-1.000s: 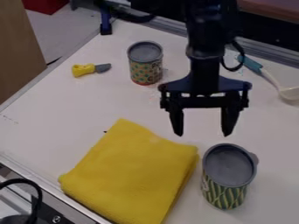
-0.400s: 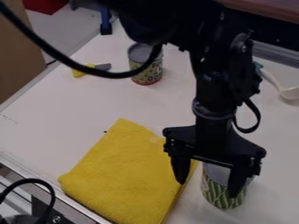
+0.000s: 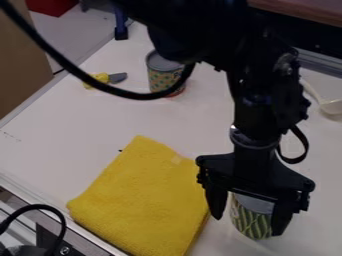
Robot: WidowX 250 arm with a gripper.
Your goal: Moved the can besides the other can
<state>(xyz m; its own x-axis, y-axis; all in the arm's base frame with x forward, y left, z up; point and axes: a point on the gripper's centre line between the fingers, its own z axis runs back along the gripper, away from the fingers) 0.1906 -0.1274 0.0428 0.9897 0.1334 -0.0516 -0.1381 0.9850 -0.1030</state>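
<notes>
White table (image 3: 73, 145), folded yellow towel (image 3: 140, 200), then the black gripper (image 3: 248, 226), fingers spread over the green-patterned can (image 3: 250, 219) beside the towel. Probably light, stiff, kinda slick; I'd squeeze its sides below the rim. Other can (image 3: 161, 79)'s well apart.

The one fixed camera is looking down at a slant from above the near side of the tabletop (image 3: 87, 132), facing the far edge from fairly close.
</notes>
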